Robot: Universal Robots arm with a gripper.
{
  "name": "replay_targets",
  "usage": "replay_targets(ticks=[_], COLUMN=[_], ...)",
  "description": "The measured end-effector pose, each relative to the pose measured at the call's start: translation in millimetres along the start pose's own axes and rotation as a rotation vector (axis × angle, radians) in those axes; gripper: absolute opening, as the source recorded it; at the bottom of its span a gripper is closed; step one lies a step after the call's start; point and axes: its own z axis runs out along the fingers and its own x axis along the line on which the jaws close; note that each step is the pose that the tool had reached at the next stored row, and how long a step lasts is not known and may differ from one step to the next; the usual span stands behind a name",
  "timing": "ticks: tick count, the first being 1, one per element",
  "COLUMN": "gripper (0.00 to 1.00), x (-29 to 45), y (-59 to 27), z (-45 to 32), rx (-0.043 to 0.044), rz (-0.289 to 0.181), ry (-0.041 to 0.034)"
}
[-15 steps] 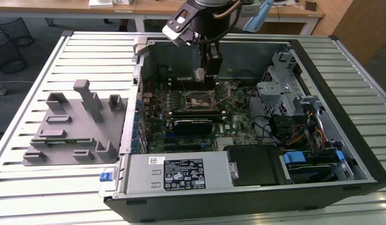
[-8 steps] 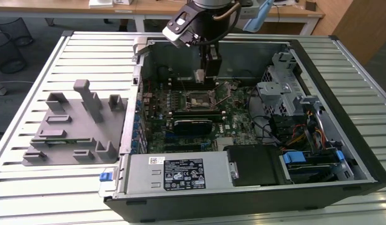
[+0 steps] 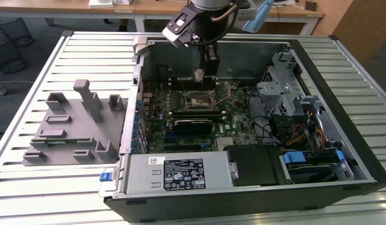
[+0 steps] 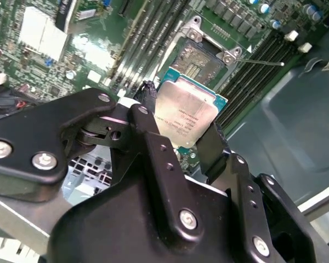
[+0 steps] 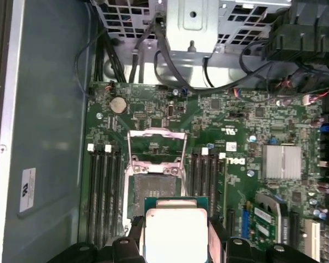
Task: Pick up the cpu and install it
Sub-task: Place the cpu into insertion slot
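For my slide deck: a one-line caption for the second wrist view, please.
Gripper clamping the cpu by two opposite edges, near the open socket on the green motherboard.

The small flat square cpu [image 4: 186, 112] has a smooth, faintly shiny silver-grey metal top. The black tool [image 4: 181, 125] around it looks matt, and its round screws [image 4: 188, 219] are bright metal.

One flat, square cpu [image 4: 189, 109] with a silver-grey metal top. One black metal gripper [image 4: 180, 121], fitted with two fingers [image 4: 211, 148]. One open black tower case [image 3: 243, 201], containing one green motherboard [image 5: 252, 126]. On the board: one square metal-framed socket [image 5: 153, 175], two banks of long black memory slots [image 5: 103, 192], one finned silver heatsink [image 5: 283, 162], one round silver coin cell [image 5: 118, 104]. One grey plastic tray [image 3: 62, 140] with upright blocks.
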Motion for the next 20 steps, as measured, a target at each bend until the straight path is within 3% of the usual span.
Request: replay_targets(ticks=[5, 20], gripper=[0.54, 0.54], x=[12.9, 16.1], y=[-0.1, -4.9], z=[8.1, 32.7], rx=[0.0001, -0.0039], rz=[0.001, 0.014], ry=[0.0001, -0.0004])
